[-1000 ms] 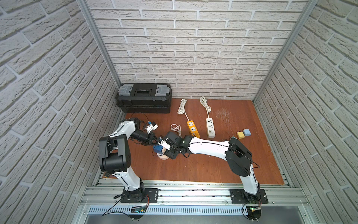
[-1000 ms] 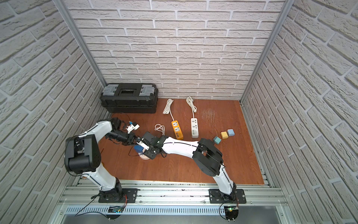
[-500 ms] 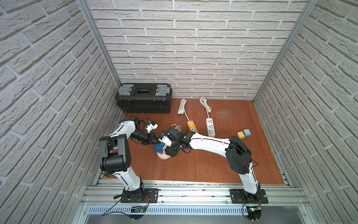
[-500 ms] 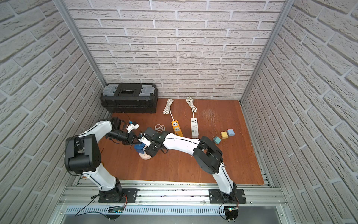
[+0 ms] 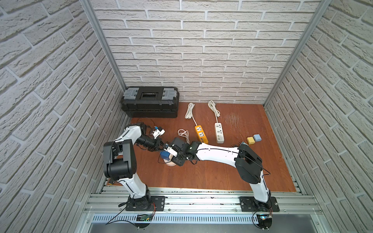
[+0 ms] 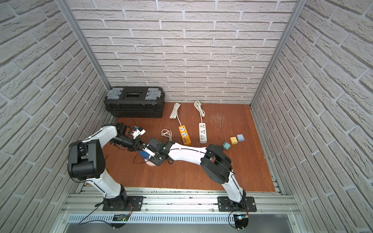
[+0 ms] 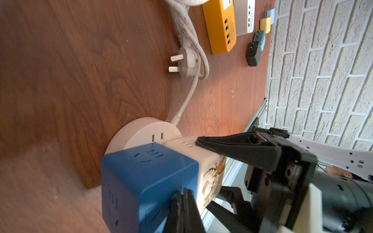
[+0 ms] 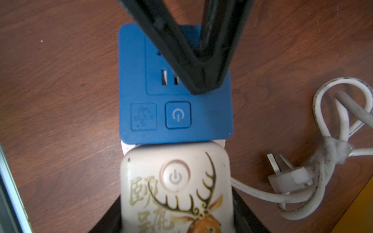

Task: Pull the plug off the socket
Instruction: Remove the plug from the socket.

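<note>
Board: the wooden board (image 5: 212, 171) is my floor; the back wall is 12 o'clock, and the rail carrying my two bases is 6 o'clock.
Socket: the round socket (image 7: 141, 131), pale pink, lies flat on the board at about 8 o'clock from its middle.
Plug: the cream cube plug (image 8: 177, 181), with a deer drawing and a power button on its top, sits on the socket. Its prongs are hidden, so I cannot tell how deep it is seated.
Blue cube: the blue cube (image 8: 175, 119) touches the cream one on its 9 o'clock side and partly overhangs the socket's rim.
Right gripper: my right gripper (image 7: 210, 165) reaches in from 3 o'clock and pinches the cream cube plug, one black finger on each of two opposite sides.
Left gripper: my left gripper (image 8: 203, 86) reaches in from 9 o'clock with its fingers (image 7: 182, 205) pressed together, holding nothing. Their tips lie over the blue cube's top face and seem to touch it.
Cord: the socket's white cord (image 7: 187, 96) runs toward 1 o'clock into a loose taped coil.
Power strips: the orange power strip (image 5: 201, 134) lies between 1 and 2 o'clock from the socket, and the white power strip (image 5: 219, 133) is near it, at its 3 o'clock.
Toolbox: the black toolbox (image 5: 150, 101) stands at 11 o'clock against the back wall.
</note>
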Tool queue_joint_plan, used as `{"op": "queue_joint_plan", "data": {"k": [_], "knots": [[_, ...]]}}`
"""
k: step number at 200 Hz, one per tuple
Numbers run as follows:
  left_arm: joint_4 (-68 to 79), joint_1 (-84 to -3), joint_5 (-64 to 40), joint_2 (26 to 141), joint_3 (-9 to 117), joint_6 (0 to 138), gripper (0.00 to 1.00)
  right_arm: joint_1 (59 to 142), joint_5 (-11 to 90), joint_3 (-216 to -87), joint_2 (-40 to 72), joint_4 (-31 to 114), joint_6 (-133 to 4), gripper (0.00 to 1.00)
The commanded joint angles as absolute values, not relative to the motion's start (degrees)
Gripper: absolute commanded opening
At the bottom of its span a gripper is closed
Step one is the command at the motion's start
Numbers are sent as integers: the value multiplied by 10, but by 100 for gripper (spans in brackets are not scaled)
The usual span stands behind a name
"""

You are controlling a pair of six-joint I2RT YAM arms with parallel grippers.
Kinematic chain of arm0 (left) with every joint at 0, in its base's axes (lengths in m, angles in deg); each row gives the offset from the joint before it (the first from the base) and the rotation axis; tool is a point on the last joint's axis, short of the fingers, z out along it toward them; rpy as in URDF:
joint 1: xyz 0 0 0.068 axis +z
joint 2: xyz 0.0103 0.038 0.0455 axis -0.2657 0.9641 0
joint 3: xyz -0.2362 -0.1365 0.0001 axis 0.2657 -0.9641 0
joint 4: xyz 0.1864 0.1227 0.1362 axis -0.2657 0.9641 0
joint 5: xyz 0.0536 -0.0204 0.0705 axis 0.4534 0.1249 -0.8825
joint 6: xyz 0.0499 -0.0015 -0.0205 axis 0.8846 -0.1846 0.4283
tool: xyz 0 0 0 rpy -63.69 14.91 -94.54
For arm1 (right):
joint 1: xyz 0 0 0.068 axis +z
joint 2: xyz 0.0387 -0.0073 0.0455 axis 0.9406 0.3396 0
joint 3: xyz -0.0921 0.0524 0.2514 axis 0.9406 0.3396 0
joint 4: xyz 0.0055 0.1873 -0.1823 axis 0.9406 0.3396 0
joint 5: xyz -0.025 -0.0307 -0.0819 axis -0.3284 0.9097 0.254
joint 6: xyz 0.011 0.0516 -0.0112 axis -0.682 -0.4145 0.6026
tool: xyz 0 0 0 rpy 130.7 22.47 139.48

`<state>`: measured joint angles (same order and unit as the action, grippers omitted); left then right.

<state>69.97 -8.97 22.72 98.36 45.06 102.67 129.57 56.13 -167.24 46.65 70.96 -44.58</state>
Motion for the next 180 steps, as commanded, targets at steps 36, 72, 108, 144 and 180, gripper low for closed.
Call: {"op": "queue_joint_plan", "data": {"k": [36,72,108,144,180], "knots": [[633,-94,36,1032,411,1035,0,1259,504,-1692,415,625,-496,3],[633,-94,37,1032,411,1034,0,1256,492,-1695,396,632,-495,3],[633,-94,36,1032,411,1035,0,1280,541,-1678,395,628,-455,3],[633,-94,36,1033,411,1034,0,1302,596,-1672,400,629,-415,3],[631,-94,31,1034,409,1035,0,1295,581,-1684,400,632,-439,3]]}}
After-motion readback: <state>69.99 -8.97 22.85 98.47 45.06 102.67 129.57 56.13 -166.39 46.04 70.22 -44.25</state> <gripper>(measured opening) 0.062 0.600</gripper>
